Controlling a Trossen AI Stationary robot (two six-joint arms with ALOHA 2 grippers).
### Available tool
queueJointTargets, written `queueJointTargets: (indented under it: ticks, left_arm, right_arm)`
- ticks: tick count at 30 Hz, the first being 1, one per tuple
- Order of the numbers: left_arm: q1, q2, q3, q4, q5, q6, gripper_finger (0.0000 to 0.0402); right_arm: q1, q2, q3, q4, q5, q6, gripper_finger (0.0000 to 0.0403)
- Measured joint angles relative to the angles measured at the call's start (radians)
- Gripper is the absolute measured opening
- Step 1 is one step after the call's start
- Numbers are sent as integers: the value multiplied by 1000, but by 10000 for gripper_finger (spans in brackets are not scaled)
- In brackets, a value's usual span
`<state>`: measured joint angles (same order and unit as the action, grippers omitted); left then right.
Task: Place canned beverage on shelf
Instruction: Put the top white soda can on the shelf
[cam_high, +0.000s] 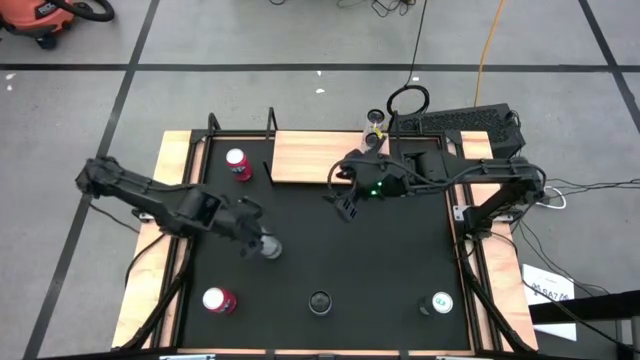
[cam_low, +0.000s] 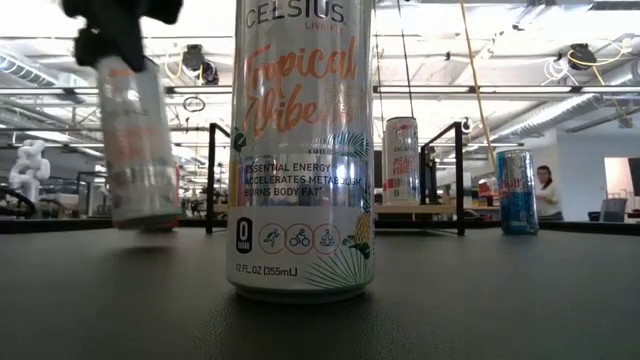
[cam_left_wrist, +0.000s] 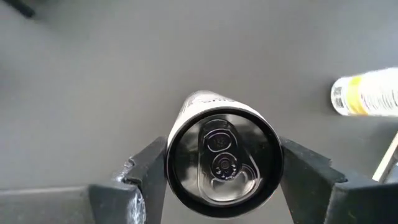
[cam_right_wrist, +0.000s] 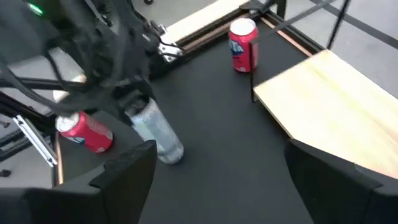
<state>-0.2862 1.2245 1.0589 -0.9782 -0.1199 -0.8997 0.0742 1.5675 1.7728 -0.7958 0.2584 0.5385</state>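
Observation:
My left gripper (cam_high: 262, 243) is shut on a silver can (cam_left_wrist: 224, 163) over the middle-left of the black tabletop. The can also shows in the low view (cam_low: 135, 140) and in the right wrist view (cam_right_wrist: 155, 132). The shelf (cam_high: 320, 155) is a light-wood board with thin black uprights at the far side; its board also shows in the right wrist view (cam_right_wrist: 329, 99). My right gripper (cam_high: 346, 210) is open and empty just in front of the shelf, its fingers (cam_right_wrist: 124, 171) spread wide. My left gripper pinches the can's top end between its two fingers, on opposite sides of the wall just under the rim (cam_left_wrist: 176, 165). The fingers (cam_left_wrist: 146, 171) come from above, pointing down. The can hangs upright below them, its base (cam_low: 145, 222) lifted clear of the tabletop.
A red can (cam_high: 238, 165) stands left of the shelf board. Near the front edge stand a red can (cam_high: 218, 300), a tall white Celsius can (cam_high: 319, 302) and a green-topped can (cam_high: 440, 303). A blue can (cam_low: 517, 190) shows far right in the low view.

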Motion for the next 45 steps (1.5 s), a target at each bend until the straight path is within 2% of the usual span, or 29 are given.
queueJointTargets:
  ticks: [9, 17, 26, 34, 37, 39, 45]
  left_arm:
    - [79, 226, 171, 30, 15, 220, 235]
    - [110, 370, 303, -19, 15, 362, 235]
    - [117, 388, 312, -14, 17, 386, 235]
    - [117, 384, 310, -8, 17, 385, 238]
    - [117, 385, 317, -15, 17, 385, 259]
    - [117, 386, 335, -15, 12, 389, 284]
    - [117, 385, 405, -11, 7, 440, 355]
  right_arm:
    - [27, 76, 0, 15, -53, 4, 339]
    - [62, 64, 0, -38, -3, 26, 339]
    - [71, 44, 0, -179, 57, 52, 339]
    - [72, 43, 0, -182, 56, 37, 339]
    - [72, 43, 0, -185, 41, -2, 339]
    - [72, 46, 0, -184, 6, -50, 339]
    - [70, 51, 0, -160, 2, -108, 339]
